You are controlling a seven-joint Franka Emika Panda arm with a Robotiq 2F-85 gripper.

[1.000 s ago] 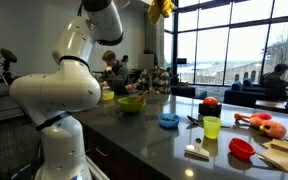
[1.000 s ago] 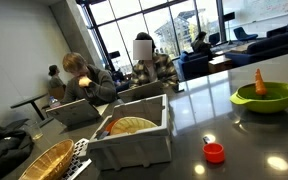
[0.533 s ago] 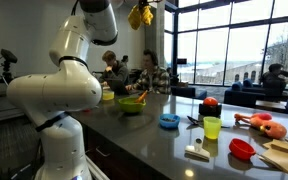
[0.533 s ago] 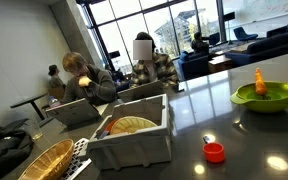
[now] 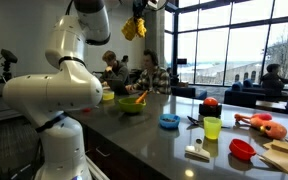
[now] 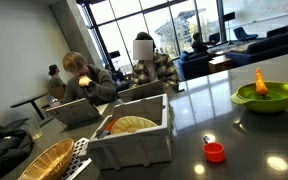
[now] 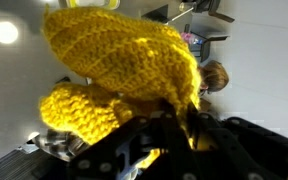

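My gripper (image 5: 139, 10) is high in the air at the top of an exterior view, shut on a yellow crocheted item (image 5: 134, 27) that hangs from it. In the wrist view the yellow crocheted item (image 7: 124, 60) fills most of the frame, pinched between the black fingers (image 7: 169, 125). Below it on the dark counter stands a green bowl (image 5: 131, 103) with an orange object in it, which also shows in an exterior view (image 6: 264, 96). The gripper is out of frame there.
The dark counter (image 5: 164, 140) holds a blue bowl (image 5: 169, 121), a yellow-green cup (image 5: 212, 127), a red bowl (image 5: 242, 148), an orange toy (image 5: 262, 124) and a clip (image 5: 196, 152). A white bin (image 6: 134, 137), wicker basket (image 6: 44, 160) and red measuring cup (image 6: 214, 152) stand nearby. People sit behind.
The arm has swung the yellow crocheted item leftward along the top of the exterior view, from above the counter's middle toward the robot's base side. Nothing on the counter moved.
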